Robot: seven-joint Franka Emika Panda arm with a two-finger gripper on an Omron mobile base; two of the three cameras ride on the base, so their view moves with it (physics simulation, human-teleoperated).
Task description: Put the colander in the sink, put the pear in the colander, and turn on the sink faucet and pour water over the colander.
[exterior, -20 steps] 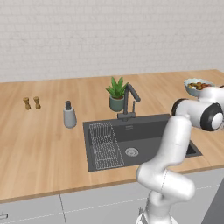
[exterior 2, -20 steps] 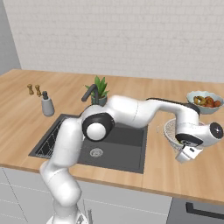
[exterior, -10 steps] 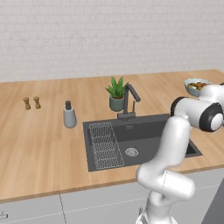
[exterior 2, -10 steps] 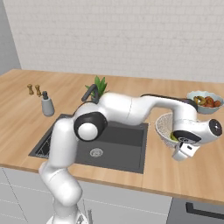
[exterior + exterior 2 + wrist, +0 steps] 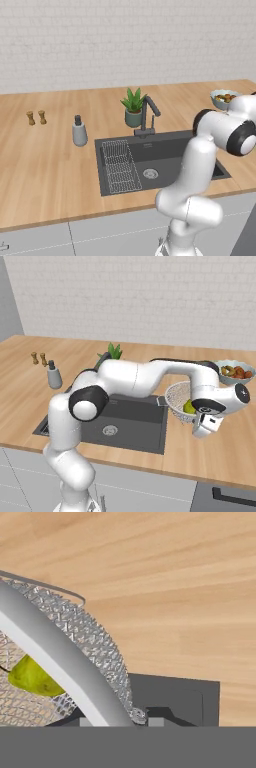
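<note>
Listing from the hand outward. Item one: the claw, hanging low beside the colander's near edge over the wooden desk; its fingertips show at the hand view's bottom edge, on either side of the colander's rim, but whether it is pinching the rim cannot be told.

Item two: colander, round wire-mesh bowl with a broad bright rim band, seen tipped in the hand view; it sits or hangs just right of the sink's right edge, not in the basin. Whether it rests on the desk or is lifted clear cannot be told. Judged light, stiff at the rim, springy and easily dented in the mesh. Best hold is the solid rim band; the mesh offers poor purchase, and smooth metal may slip or swing in a narrow pinch.

Item three: pear, small, yellow-green, already lying inside the colander low against the mesh. Judged loose cargo: it may roll and shift the balance if the bowl tilts.

Item four: sink, dark grey basin with round silver drain, left of the colander.

Item five: sink faucet, slim dark tap behind the basin.

Item six: fruit bowl, beyond the colander.
</note>
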